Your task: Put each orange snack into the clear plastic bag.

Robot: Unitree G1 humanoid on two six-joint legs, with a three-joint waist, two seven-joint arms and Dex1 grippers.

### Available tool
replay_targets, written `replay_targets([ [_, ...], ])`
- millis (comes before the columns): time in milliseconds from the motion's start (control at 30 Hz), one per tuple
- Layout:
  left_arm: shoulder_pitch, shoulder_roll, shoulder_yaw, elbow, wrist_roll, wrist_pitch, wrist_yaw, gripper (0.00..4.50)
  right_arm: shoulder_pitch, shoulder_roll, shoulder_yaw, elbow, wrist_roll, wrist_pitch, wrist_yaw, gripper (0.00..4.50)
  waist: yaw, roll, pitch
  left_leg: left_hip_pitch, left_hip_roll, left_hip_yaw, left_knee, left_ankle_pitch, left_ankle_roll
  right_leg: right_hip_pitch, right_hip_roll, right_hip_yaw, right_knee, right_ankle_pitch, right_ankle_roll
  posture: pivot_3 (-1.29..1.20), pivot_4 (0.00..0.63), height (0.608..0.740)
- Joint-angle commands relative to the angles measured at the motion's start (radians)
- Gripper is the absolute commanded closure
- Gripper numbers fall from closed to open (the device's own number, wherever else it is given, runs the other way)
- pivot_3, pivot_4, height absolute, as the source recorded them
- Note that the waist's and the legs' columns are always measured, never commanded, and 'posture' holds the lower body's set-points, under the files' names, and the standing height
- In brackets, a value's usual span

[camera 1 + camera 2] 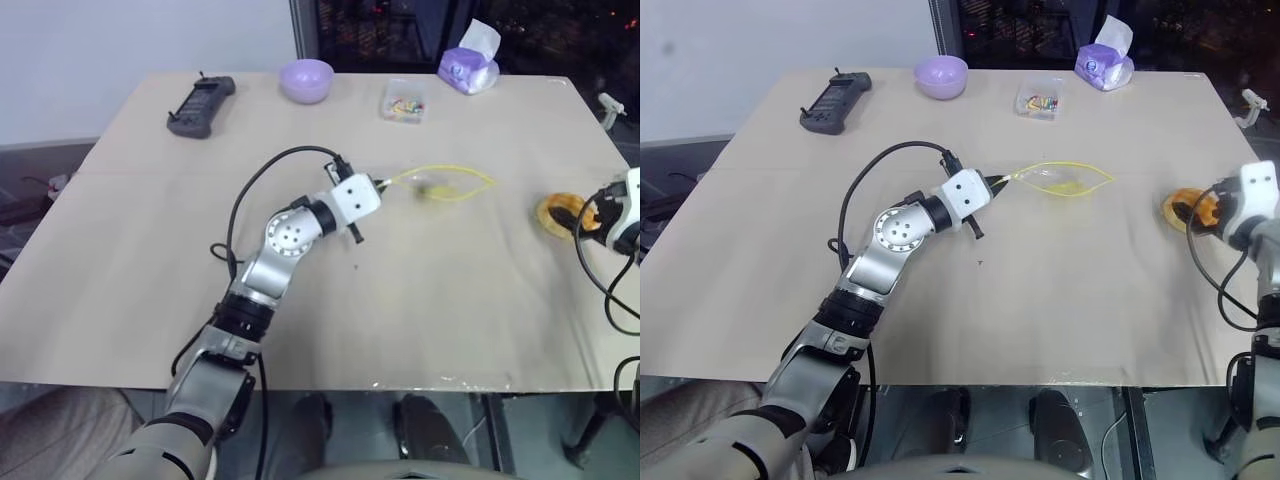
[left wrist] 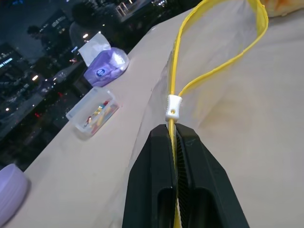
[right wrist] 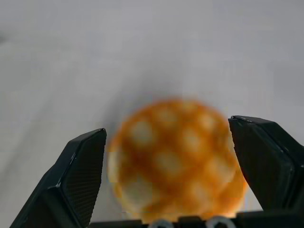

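Note:
The clear plastic bag (image 1: 445, 185) hangs from my left gripper over the table past its middle, its yellow-edged mouth gaping open. My left gripper (image 2: 173, 128) is shut on the bag's yellow seal strip, just behind the white slider. An orange snack (image 1: 558, 214), round with a criss-cross top, sits on the table near the right edge. My right gripper (image 3: 167, 127) is open and low over the table. Its two black fingers stand on either side of the snack (image 3: 175, 161). I cannot tell whether they touch it.
Along the table's far edge stand a black handheld controller (image 1: 200, 105), a purple bowl (image 1: 306, 80), a small clear box of colourful bits (image 1: 404, 101) and a purple tissue pack (image 1: 468, 65). The table's right edge (image 1: 610, 150) runs close by the snack.

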Motion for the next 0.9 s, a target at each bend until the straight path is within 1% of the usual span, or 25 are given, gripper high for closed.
replay_targets([
  [33,-0.011,0.01,0.003,-0.018,0.007,-0.03,0.008,4.5,-0.057,-0.017,-0.056,0.102,0.031,0.006,-0.041,0.03,0.002,0.0,0.0,0.0,0.0,0.0,0.0,0.0,0.0,0.0,0.0,0.0,0.0,0.0,0.0,0.0,0.15,0.74],
  [100,-0.02,0.017,0.011,-0.004,0.008,-0.036,0.012,4.5,-0.073,-0.021,-0.053,0.161,0.028,0.013,-0.046,0.03,0.004,0.0,0.0,0.0,0.0,0.0,0.0,0.0,0.0,0.0,0.0,0.0,0.0,0.0,0.0,0.0,0.15,0.74],
  [233,-0.024,0.02,0.012,0.008,0.009,-0.046,0.014,4.5,-0.081,-0.02,-0.017,0.21,-0.005,-0.004,-0.055,0.03,0.009,0.0,0.0,0.0,0.0,-0.001,0.0,0.0,0.0,0.001,0.0,-0.001,-0.001,0.0,0.0,0.0,0.15,0.74],
  [267,-0.023,0.019,0.01,0.009,0.01,-0.048,0.015,4.5,-0.083,-0.018,-0.015,0.218,-0.011,-0.011,-0.069,0.44,0.009,0.0,0.0,0.0,0.0,0.0,0.0,0.0,0.0,0.001,0.0,-0.001,-0.001,0.0,0.0,0.0,0.15,0.74],
  [300,-0.022,0.018,0.008,0.009,0.011,-0.049,0.016,4.5,-0.082,-0.017,-0.008,0.221,-0.02,-0.022,-0.072,0.7,0.009,0.0,0.0,0.0,0.0,0.0,0.001,0.0,0.0,0.001,0.0,-0.001,-0.001,0.0,0.0,0.0,0.15,0.74],
  [400,-0.023,0.01,0.005,0.01,0.012,-0.05,0.017,4.5,-0.076,-0.006,0.012,0.218,-0.033,-0.046,-0.062,1.93,0.009,0.0,0.0,0.0,0.0,-0.001,0.001,0.0,0.0,0.001,0.0,-0.001,-0.001,0.0,0.0,0.0,0.15,0.74],
  [433,-0.024,0.008,0.005,0.01,0.013,-0.05,0.016,4.5,-0.074,-0.003,0.015,0.215,-0.035,-0.051,-0.057,2.48,0.009,0.0,0.0,0.0,0.0,-0.001,0.001,0.0,0.0,0.001,0.0,-0.001,-0.001,0.0,0.0,0.0,0.15,0.74],
  [500,-0.025,0.005,0.004,0.011,0.012,-0.053,0.013,4.5,-0.072,-0.002,0.021,0.213,-0.038,-0.063,-0.05,3.22,0.007,0.0,0.0,0.0,0.0,-0.001,0.001,0.0,0.0,0.001,0.0,-0.001,-0.001,0.0,0.0,0.0,0.15,0.74],
  [533,-0.025,0.005,0.003,0.012,0.012,-0.055,0.01,4.5,-0.069,-0.003,0.027,0.198,-0.04,-0.075,-0.037,3.74,0.007,0.0,0.0,0.0,0.0,-0.001,0.001,0.0,0.0,0.001,0.0,-0.001,-0.001,0.0,0.0,0.0,0.15,0.74],
  [600,-0.024,0.006,0.003,0.01,0.012,-0.057,0.007,4.5,-0.066,-0.002,0.027,0.155,-0.028,-0.091,-0.002,4.39,0.006,0.0,0.0,0.0,0.0,-0.001,0.001,0.0,0.0,0.001,0.0,-0.001,-0.001,0.0,0.0,0.0,0.15,0.74],
  [667,-0.024,0.006,0.004,0.009,0.012,-0.056,0.007,4.5,-0.064,0.01,0.007,0.061,0.02,-0.095,0.05,4.39,0.005,0.0,0.0,0.0,0.0,-0.001,0.001,0.0,0.0,0.001,0.0,-0.001,-0.001,0.0,0.0,0.0,0.15,0.74],
  [733,-0.023,0.007,0.004,0.008,0.012,-0.056,0.008,4.5,-0.047,0.032,-0.017,-0.092,0.1,-0.055,0.121,4.39,0.001,0.0,0.0,0.0,0.0,-0.001,0.001,0.0,0.0,0.001,0.0,-0.001,0.0,0.0,0.0,0.0,0.15,0.74],
  [800,-0.022,0.002,0.001,0.013,0.015,-0.056,0.012,4.5,-0.001,0.058,-0.04,-0.352,0.257,0.069,0.222,4.39,-0.007,0.001,0.0,0.0,0.0,0.0,0.0,0.0,-0.001,0.0,0.0,0.001,0.0,0.0,0.0,0.0,0.15,0.74],
  [900,-0.021,-0.002,-0.001,0.016,0.017,-0.056,0.012,4.5,0.052,0.061,-0.045,-0.613,0.405,0.211,0.285,4.39,-0.004,0.002,0.0,-0.001,0.0,-0.001,0.0,0.001,-0.001,0.0,0.0,-0.001,0.001,0.0,0.0,0.0,0.15,0.74],
])
